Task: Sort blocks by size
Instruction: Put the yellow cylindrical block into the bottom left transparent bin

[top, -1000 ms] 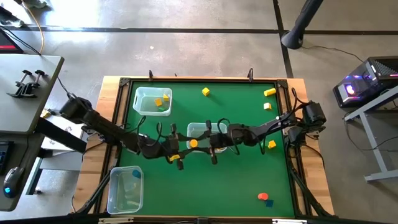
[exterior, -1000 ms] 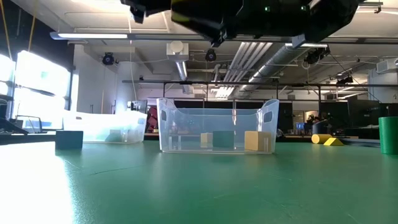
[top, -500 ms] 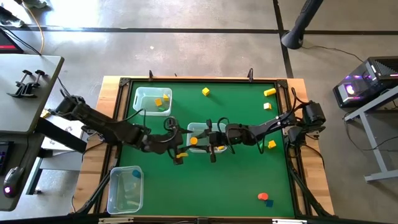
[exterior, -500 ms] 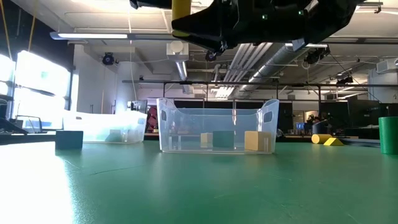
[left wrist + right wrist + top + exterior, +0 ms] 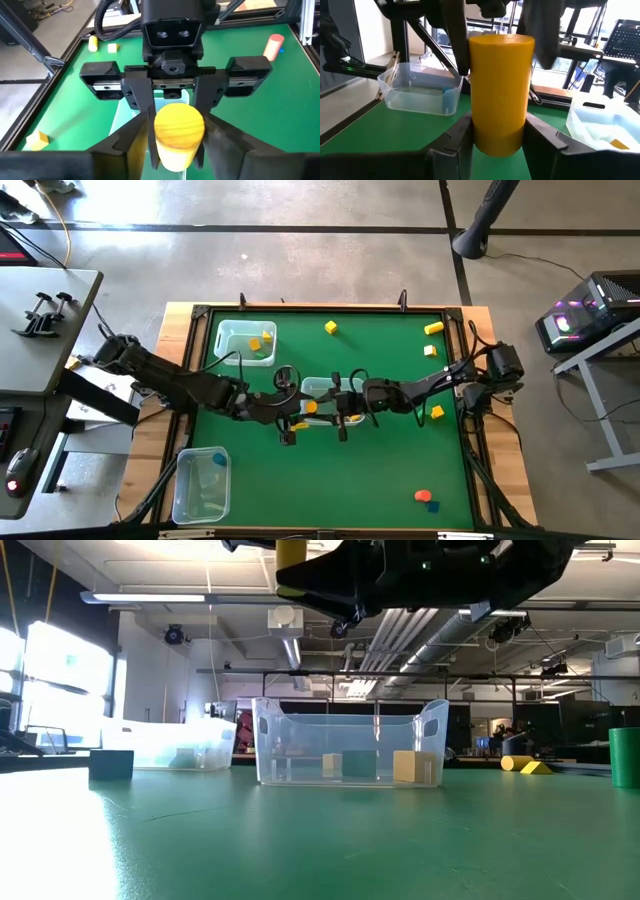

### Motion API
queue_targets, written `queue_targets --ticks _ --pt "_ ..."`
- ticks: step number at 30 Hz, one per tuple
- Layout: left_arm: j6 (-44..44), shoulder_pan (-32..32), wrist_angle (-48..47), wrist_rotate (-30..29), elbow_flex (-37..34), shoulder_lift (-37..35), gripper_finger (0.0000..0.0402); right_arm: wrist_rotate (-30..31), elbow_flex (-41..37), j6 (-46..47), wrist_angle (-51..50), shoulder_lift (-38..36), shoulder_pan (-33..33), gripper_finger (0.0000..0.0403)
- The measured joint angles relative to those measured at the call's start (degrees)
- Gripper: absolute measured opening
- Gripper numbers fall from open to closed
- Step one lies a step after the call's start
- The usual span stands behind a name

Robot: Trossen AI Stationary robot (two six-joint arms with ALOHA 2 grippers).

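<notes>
Together around one yellow cylinder (image 5: 179, 131): left gripper (image 5: 176, 129) facing right gripper (image 5: 497, 131); beneath, clear bin (image 5: 268, 745) holding blocks (image 5: 415, 766).

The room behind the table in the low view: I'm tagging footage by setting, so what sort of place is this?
Probably a robotics lab or workshop. Exposed ducts and pipes run under an open ceiling, a computer tower with lit fans sits on a side bench, and the green-topped work table stands on a bare concrete floor.
</notes>
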Motion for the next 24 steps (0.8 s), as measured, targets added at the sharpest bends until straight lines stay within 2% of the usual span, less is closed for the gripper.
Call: queue_targets --ticks 7,10,14,17,20,24 --pt "2.4 0.0 0.8 0.2 0.0 0.2 0.0095 -0.1 0.0 -0.2 -0.5 0.0 0.0 0.0128" --pt "3.4 -0.4 1.4 0.0 -0.1 0.3 0.0090 0.0 0.0 -0.2 -1.1 -0.1 0.0 0.0134" --pt "3.5 -1.4 0.6 -0.7 0.3 0.3 0.0090 2.7 0.0 1.8 -5.0 0.0 -0.2 0.0221" --pt "0.7 -3.1 -5.7 -0.7 3.3 0.3 0.0090 3.1 0.0 3.4 -6.6 0.0 -1.3 0.0282" --pt "-4.6 -5.5 -13.3 -1.4 7.1 0.4 0.0090 3.3 0.0 4.9 -7.0 0.0 -2.4 0.0307" --pt "-15.2 -9.8 -23.9 -1.5 11.6 0.8 0.0090 3.3 0.0 4.9 -6.1 0.0 -3.1 0.0313"
